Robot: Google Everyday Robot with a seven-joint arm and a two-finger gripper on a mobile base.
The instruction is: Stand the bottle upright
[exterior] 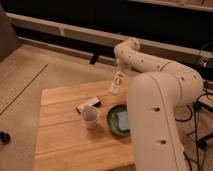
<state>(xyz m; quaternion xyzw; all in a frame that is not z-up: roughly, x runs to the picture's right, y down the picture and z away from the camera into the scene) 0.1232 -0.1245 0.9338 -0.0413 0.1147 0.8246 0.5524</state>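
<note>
The bottle, slim and cream-white with a printed label, hangs tilted above the back edge of the wooden table. My gripper comes down from the white arm behind the table and is shut on the bottle's upper end. The bottle's lower end points down and to the left and looks lifted off the wood. The cap end is hidden in the grip.
A translucent plastic cup stands upright near the table's middle. Just behind it lies a flat black-and-white box. A green bowl with a pale object inside sits to the cup's right. My arm's thick white body covers the table's right side.
</note>
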